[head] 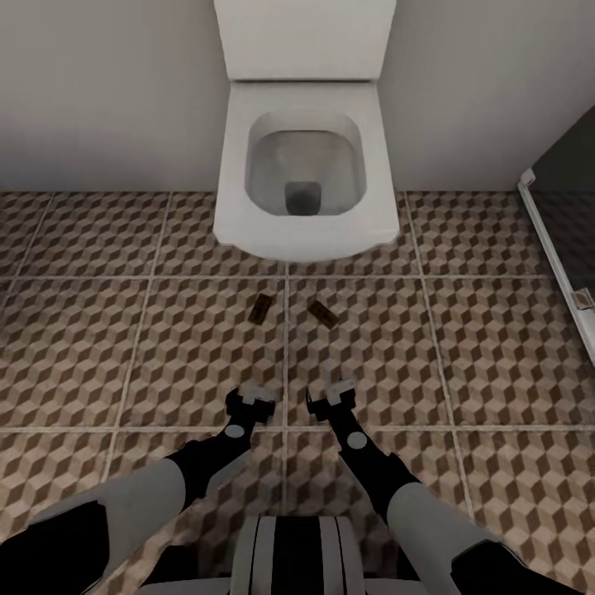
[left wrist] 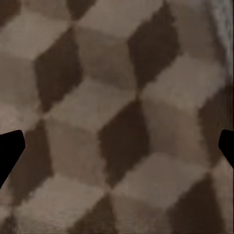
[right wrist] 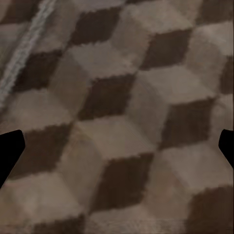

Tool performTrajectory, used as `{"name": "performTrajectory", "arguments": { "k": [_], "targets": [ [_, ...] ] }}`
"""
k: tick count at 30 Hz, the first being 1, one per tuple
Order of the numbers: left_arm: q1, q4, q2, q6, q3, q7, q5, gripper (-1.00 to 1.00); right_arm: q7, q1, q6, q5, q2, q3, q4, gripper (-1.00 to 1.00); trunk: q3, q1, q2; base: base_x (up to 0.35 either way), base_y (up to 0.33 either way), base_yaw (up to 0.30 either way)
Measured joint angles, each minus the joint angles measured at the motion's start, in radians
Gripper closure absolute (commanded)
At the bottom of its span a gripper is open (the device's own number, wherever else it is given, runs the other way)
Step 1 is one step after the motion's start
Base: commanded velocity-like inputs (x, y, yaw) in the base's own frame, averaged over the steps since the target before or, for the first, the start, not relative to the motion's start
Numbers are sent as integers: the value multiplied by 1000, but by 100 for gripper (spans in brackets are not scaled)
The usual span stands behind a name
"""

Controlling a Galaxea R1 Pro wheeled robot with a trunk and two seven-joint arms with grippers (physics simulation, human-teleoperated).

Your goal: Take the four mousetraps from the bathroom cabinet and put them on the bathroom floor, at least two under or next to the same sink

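Bathroom floor (head: 99, 347), cube-print tiles, fills most of the head view; white toilet (head: 304, 165) against the back wall, bowl open, nothing visible in it beyond the dark drain; dark shower edge (head: 562, 248) at far right. Both arms reach down low over the tiles; left gripper (head: 250, 402) and right gripper (head: 332, 395) sit side by side, close to the floor; each wrist view has finger tips at the far edges with bare tile between, so both read as spread apart and holding nothing. Two mousetraps (head: 260, 308) (head: 322, 313) lie flat on the floor just in front of the toilet, apart from each other and from both grippers; the other two traps not seen here.

Risk, as a judgement: these two lie by the toilet, not the sink; if no two traps end up under or beside the sink, that condition fails. Traps are tiny and flat; a regrasp off tile could slip or push them under the toilet rim; a low gripper could also nudge one while pulling away.
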State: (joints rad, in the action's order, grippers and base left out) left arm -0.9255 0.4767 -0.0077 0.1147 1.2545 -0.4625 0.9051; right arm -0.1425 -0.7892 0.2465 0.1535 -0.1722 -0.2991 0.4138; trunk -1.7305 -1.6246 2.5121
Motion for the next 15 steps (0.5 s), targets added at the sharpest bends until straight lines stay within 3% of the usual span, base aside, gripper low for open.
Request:
{"name": "performTrajectory", "arguments": {
  "k": [15],
  "targets": [
    [0, 0, 1, 1, 0, 0, 0, -100, 1, 0, 8, 0, 2, -1, 6, -100, 0, 0, 0, -325, 0, 0]
  ]
}}
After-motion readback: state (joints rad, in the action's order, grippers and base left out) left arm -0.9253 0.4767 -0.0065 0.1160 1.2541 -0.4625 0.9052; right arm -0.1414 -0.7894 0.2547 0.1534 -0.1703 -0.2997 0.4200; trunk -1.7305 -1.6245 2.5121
